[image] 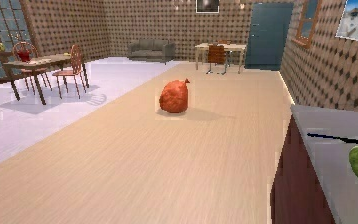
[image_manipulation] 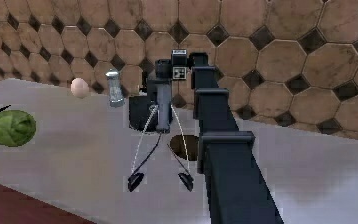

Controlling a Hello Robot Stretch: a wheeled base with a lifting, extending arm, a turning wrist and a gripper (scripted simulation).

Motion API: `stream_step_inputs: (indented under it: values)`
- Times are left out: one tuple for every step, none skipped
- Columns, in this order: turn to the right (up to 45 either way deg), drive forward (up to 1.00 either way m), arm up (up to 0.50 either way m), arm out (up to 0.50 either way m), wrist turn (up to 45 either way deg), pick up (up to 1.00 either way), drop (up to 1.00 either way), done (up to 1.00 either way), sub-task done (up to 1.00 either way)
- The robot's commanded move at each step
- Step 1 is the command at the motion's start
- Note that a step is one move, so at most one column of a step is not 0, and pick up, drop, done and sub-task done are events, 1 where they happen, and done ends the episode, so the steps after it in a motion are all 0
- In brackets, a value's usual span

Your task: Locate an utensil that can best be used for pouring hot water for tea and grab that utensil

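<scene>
While scanning outward from the near edge of the arm side view: dark arm (image_manipulation: 227, 160) reaching over the grey worktop (image_manipulation: 77, 170), with the gripper (image_manipulation: 161, 183) at its far end and thin fingers (image_manipulation: 135, 181) hanging toward the surface. Not holding anything, with a dark round patch (image_manipulation: 184, 147) lying on the worktop right at the fingers. Farther out, toward the tiled wall (image_manipulation: 287, 60): a green leafy lump (image_manipulation: 9, 128) at the left, then a pale pink ball (image_manipulation: 80, 88) and a grey shaker (image_manipulation: 115, 88) close together. Kettle's place: cannot tell. Judged to be at the locating step, grab not yet begun.

Likely trouble from here:
- Turning or driving with the arm out, and so toppling the shaker or rolling the pink ball off the worktop.
- Taking the shaker for a pouring vessel and grabbing the wrong thing.
- Extending further and striking the wall.

Probably safer to draw the arm in before searching elsewhere.

Counted, near to far.
- **Arm side view:** one arm, one gripper, two fingers, one dark patch, one leafy lump, one pink ball, one shaker.
- **Forward view:** one orange-red sack (image: 174, 96) on the wooden floor (image: 137, 160), one dining table (image: 37, 62) at the left, one far table (image: 219, 46), one sofa (image: 150, 48), one teal door (image: 268, 35).
</scene>
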Motion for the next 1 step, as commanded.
stream_step_inputs:
  values:
    - [0.0, 0.00, 0.00, 0.00, 45.0, 0.00, 0.00, 0.00, 0.00]
